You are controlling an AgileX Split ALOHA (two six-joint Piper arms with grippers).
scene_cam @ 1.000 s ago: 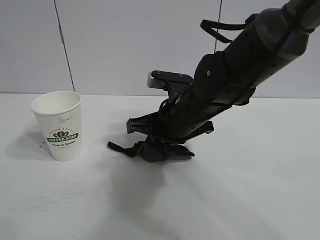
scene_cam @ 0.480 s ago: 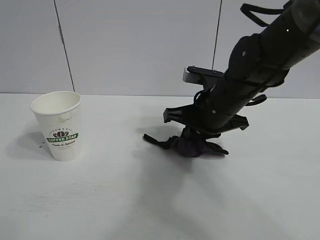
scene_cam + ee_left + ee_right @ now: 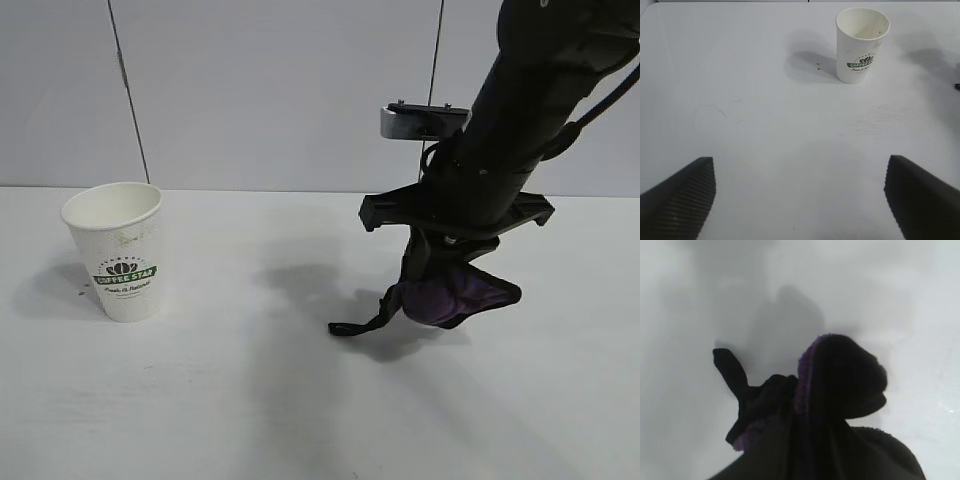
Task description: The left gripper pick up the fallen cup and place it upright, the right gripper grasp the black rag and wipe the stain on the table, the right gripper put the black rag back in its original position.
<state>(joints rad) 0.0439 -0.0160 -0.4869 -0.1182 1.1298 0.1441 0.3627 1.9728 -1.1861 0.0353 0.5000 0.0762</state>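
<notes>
The white cup (image 3: 119,250) with the green logo stands upright on the table (image 3: 200,400) at the left; it also shows in the left wrist view (image 3: 861,44). My right gripper (image 3: 432,285) is shut on the black rag (image 3: 455,295) and holds it bunched just above the table at the right, with one black corner trailing down to the surface. In the right wrist view the black rag (image 3: 840,390) hides the fingers. My left gripper (image 3: 800,195) is open and empty above bare table, well back from the cup. No stain shows.
A grey panelled wall (image 3: 270,90) stands behind the table. Two tiny dark specks (image 3: 818,66) lie beside the cup.
My right gripper has moved to the right with the black rag and lifted it off the table. The arm now stands steeper. The cup has not moved.
</notes>
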